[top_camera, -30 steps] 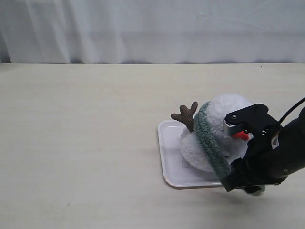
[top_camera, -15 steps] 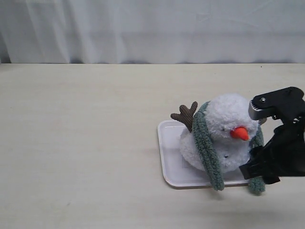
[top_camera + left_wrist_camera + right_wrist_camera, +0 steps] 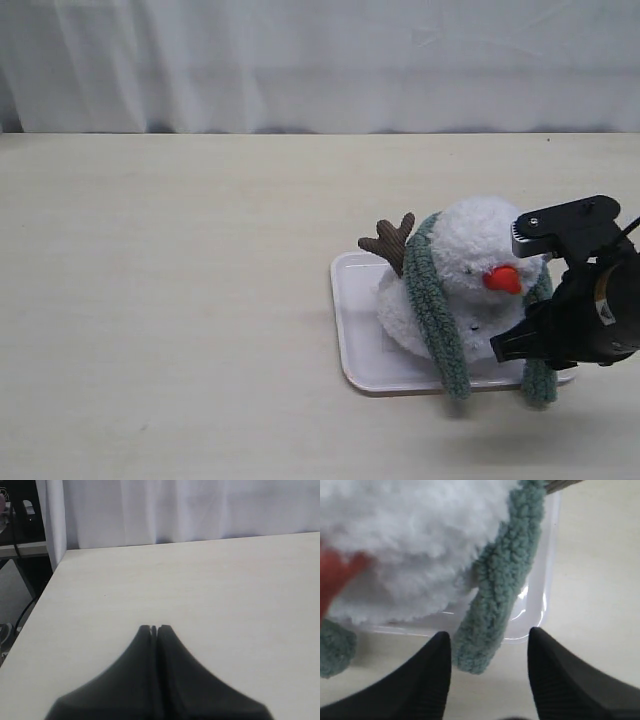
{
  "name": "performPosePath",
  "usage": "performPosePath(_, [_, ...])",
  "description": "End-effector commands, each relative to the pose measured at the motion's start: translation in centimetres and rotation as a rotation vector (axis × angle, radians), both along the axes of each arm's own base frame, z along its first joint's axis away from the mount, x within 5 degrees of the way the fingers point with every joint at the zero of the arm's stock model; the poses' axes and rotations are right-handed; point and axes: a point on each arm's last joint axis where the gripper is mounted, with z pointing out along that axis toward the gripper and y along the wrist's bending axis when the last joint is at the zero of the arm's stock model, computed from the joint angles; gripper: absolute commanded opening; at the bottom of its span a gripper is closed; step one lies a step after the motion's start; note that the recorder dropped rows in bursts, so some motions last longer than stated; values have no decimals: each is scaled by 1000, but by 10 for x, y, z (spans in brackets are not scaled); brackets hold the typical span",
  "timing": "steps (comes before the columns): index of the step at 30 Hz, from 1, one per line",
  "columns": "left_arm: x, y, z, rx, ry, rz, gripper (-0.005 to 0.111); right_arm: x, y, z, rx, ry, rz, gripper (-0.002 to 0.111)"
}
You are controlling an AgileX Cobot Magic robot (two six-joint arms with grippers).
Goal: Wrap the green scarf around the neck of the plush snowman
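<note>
The plush snowman [image 3: 470, 255] leans on a white tray [image 3: 352, 320], orange nose to the front. The green scarf [image 3: 425, 295] loops round its neck, with both ends hanging over the tray's front edge. My right gripper [image 3: 525, 352] hovers at the right-hand end. In the right wrist view that scarf end [image 3: 492, 605] hangs between the open fingers [image 3: 540, 645] of the right gripper [image 3: 489, 632], close to one of them and not pinched. The snowman's fur [image 3: 420, 540] fills the upper left of the frame behind it. My left gripper [image 3: 155, 628] is shut on nothing above bare tabletop, outside the exterior view.
A brown twig arm [image 3: 390, 240] sticks out at the snowman's left. The tray's corner [image 3: 540, 615] lies just beyond the right fingertips. A white curtain [image 3: 320, 60] runs along the table's far edge. The table's corner and a dark gap [image 3: 25, 585] show in the left wrist view.
A second ago the right gripper was at the scarf's left-hand end, in front of the snowman. It let go, swung right, and has now come back slightly left, around the right-hand end.
</note>
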Motion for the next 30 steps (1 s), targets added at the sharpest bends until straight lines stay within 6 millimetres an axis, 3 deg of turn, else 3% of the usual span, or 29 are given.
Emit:
performPosePath(1, [0,0,0,-4,-12,-7,0,7,-1,-11,-27,0,-41,30])
performPosePath(6, [0,0,0,-4,-12,-7,0,7,0,-14,-29,10,-28,4])
performPosePath(11, [0,0,0,-4,-12,-7,0,4,4,-5,34,-12,-6,4])
performPosePath(22, [0,0,0,-4,-12,-7,0,-18,8,38,216,-129,42,4])
performPosePath(30, [0,0,0,-4,-12,-7,0,-54,-6,97,331,-415,81,4])
